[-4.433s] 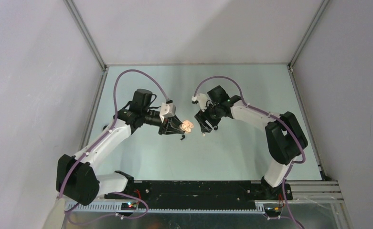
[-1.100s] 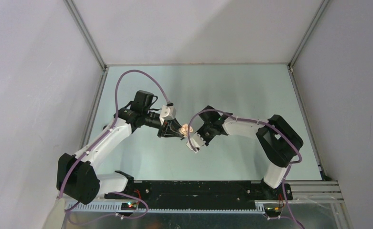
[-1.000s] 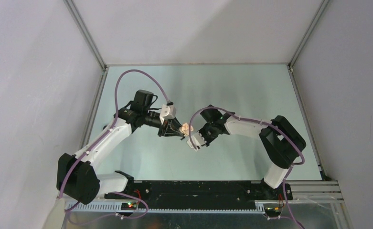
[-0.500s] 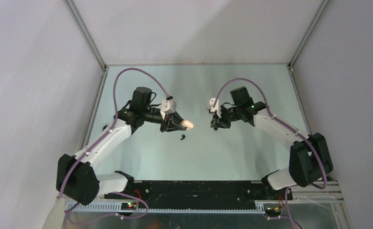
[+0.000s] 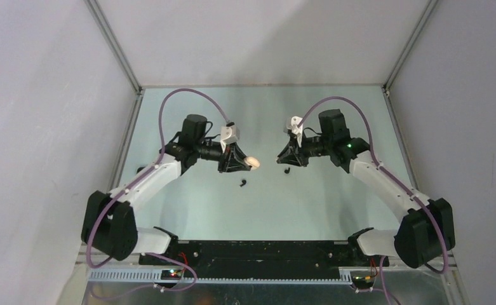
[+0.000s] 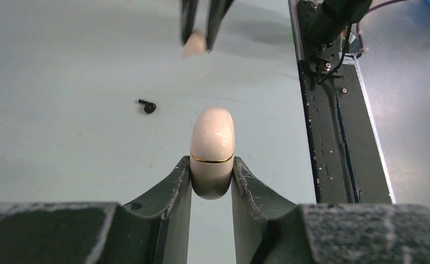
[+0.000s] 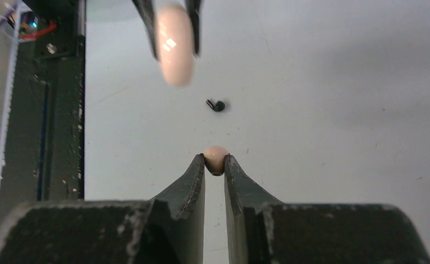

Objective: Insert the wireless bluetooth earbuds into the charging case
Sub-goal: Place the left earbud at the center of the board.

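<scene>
Pale green tabletop point(image 5: 321, 203), grey walls around. Left gripper point(image 6: 212, 171) clamps the lower end of a glossy cream oval charging case point(image 6: 212, 135) with a gold seam, held off the table. Right gripper point(image 7: 215, 163) faces it, apart, pinching a tiny cream earbud point(image 7: 216, 156). Two small black earbuds lie on the table below them.

Right gripper point(image 7: 215, 163) pinches a cream earbud point(image 7: 216, 154) — black earbud point(image 7: 217, 105) lies beyond.
</scene>
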Robot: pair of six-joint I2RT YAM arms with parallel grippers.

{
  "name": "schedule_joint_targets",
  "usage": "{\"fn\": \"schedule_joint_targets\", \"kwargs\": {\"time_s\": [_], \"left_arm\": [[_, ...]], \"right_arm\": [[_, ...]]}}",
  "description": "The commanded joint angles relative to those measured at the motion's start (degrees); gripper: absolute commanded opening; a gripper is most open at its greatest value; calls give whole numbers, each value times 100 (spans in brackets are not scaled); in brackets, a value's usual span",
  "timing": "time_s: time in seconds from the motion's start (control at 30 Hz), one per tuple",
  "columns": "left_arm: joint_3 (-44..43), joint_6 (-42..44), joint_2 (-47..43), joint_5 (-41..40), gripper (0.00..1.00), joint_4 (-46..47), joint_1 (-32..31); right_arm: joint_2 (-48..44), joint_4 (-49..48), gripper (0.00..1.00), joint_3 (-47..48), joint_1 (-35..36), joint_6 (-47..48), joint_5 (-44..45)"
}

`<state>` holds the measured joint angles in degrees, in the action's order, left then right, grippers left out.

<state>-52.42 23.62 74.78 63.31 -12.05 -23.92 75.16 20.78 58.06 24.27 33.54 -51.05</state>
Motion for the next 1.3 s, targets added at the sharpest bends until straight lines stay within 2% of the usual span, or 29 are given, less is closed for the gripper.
{"fn": "schedule_joint_targets", "kwargs": {"time_s": [0.0, 0.1, 0.23, 0.4, 0.5, 0.6, 0.7, 0.93, 1.07, 1.27], "left_arm": [[-87, -781, 426, -280, 0, 486, -43], [-180, -937, 591, -399, 0, 522, -42], [-267, -957, 586, -561, 0, 415, -49], [-27, -1037, 483, -872, 0, 742, -72], [41, -1281, 558, -976, 0, 1030, -85], [-146, -1225, 743, -1012, 0, 746, -90], [-311, -1166, 859, -1108, 0, 494, -122], [-534, -1111, 1036, -1397, 0, 184, -344], [-594, -1163, 1110, -1393, 0, 143, -359], [-560, -977, 1058, -1238, 0, 64, -364]], "right_arm": [[-403, -673, 10, 180, 2, -877, -466], [-276, -918, 10, 181, 64, -1441, -385], [284, -780, 11, 180, 173, -1549, 156], [1005, -1264, 11, 185, -178, -2974, -717], [1022, -1627, 11, 184, -192, -3260, -763], [812, -1259, 10, 218, 23, -2715, -65], [628, -740, 9, 359, 535, -1877, 1211], [396, -620, 5, 474, 1417, -1284, 3363], [300, -605, 5, 475, 1730, -1028, 3440], [165, -326, 5, 471, 1750, -1075, 2111]]}}
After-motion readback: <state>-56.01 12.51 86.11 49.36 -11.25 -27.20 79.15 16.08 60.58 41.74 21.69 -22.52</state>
